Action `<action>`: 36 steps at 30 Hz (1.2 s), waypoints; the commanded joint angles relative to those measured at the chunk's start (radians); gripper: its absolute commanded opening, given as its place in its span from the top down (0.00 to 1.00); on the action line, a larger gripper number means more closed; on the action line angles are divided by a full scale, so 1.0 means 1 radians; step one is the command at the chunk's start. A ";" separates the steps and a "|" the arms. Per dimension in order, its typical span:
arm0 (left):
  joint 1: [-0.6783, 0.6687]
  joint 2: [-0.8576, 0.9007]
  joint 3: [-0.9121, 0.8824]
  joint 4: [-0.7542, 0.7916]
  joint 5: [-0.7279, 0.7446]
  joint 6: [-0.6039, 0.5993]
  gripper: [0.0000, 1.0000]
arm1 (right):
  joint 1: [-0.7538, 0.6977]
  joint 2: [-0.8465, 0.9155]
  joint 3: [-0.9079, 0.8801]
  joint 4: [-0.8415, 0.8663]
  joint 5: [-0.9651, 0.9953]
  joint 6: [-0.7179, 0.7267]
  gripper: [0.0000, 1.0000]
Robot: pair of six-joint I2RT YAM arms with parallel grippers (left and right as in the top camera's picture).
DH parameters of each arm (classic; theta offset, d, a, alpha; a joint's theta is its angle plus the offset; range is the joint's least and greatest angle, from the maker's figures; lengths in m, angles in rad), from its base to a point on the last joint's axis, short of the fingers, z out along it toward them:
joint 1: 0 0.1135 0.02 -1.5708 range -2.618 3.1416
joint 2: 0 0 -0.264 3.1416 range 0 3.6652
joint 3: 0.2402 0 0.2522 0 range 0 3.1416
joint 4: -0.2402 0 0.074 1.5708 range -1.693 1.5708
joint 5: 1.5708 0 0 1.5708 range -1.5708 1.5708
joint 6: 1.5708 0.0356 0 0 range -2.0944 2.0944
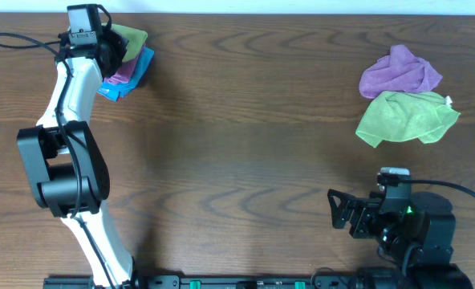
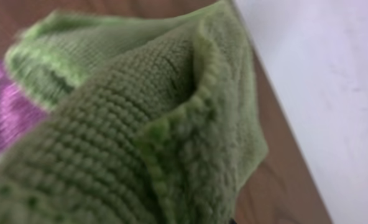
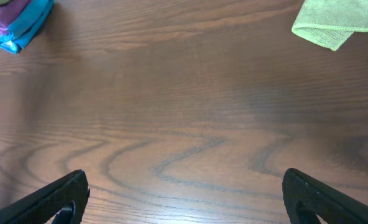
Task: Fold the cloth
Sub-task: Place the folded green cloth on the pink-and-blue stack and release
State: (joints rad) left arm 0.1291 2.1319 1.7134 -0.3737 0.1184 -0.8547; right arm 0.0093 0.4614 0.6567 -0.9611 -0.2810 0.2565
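Note:
My left gripper (image 1: 107, 50) is at the far left corner, above a stack of folded cloths: a green cloth (image 1: 133, 38) on top, a pink one (image 1: 123, 72) and a blue one (image 1: 135, 76) under it. In the left wrist view the green cloth (image 2: 140, 124) fills the frame and hides the fingers, with pink cloth (image 2: 10, 112) at the left. A crumpled purple cloth (image 1: 400, 71) and a crumpled green cloth (image 1: 406, 116) lie at the far right. My right gripper (image 1: 338, 210) (image 3: 184, 199) is open and empty, well above bare table at the near right.
The wooden table (image 1: 245, 144) lies between the two cloth groups. The table's far edge and a white surface (image 2: 333, 93) run just behind the stack. The right wrist view shows the stack's blue cloth (image 3: 22, 28) and the crumpled green cloth (image 3: 339, 18).

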 commanded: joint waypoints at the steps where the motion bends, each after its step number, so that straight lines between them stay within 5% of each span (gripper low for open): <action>1: 0.003 0.005 0.023 -0.045 -0.048 0.024 0.94 | -0.006 -0.007 -0.005 -0.002 -0.007 0.012 0.01; 6: 0.006 0.005 0.023 -0.116 -0.048 0.025 0.94 | -0.006 -0.007 -0.005 -0.002 -0.007 0.012 0.01; 14: 0.016 0.000 0.023 -0.185 -0.048 0.025 0.44 | -0.006 -0.007 -0.005 -0.002 -0.007 0.013 0.01; 22: 0.062 -0.047 0.023 -0.221 -0.047 0.063 0.24 | -0.006 -0.007 -0.005 -0.002 -0.007 0.012 0.01; 26: 0.087 -0.107 0.023 -0.239 -0.044 0.084 0.06 | -0.006 -0.007 -0.005 -0.002 -0.007 0.012 0.01; 36: 0.097 -0.277 0.023 -0.369 0.099 0.336 0.05 | -0.006 -0.007 -0.005 -0.002 -0.007 0.012 0.01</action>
State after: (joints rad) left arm 0.2256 1.8908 1.7145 -0.7143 0.1673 -0.6128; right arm 0.0093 0.4614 0.6567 -0.9615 -0.2810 0.2565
